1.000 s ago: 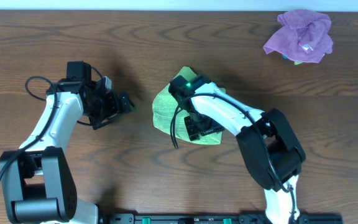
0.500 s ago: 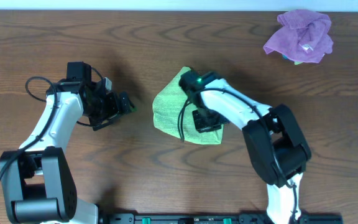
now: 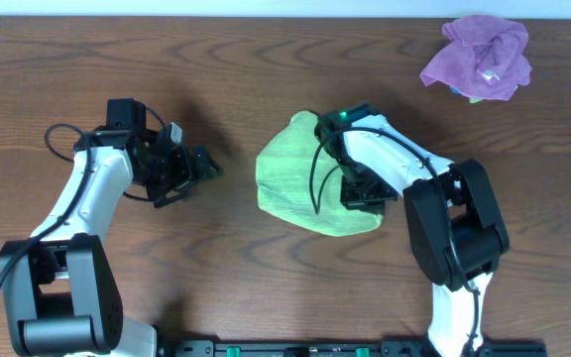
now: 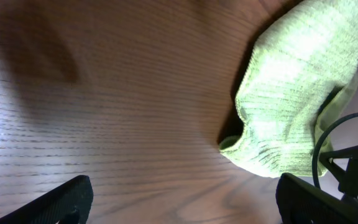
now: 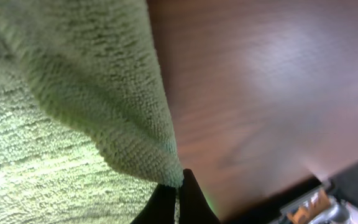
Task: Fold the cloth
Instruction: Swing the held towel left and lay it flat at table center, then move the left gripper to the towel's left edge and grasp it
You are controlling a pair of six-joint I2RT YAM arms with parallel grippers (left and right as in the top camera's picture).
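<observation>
One cloth edge in right claw

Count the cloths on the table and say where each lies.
2. A green cloth lies mid-table, one edge pinched by the right gripper. A crumpled purple cloth sits at the far right corner; a sliver of green shows under it, so another may be hidden.

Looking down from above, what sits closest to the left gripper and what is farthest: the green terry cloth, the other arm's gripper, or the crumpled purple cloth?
From the left gripper, in the overhead view:
1. green terry cloth, just to its right, mid-table.
2. right gripper, further right, pinching the far side of that cloth.
3. crumpled purple cloth, off at the table's far right corner.
</observation>
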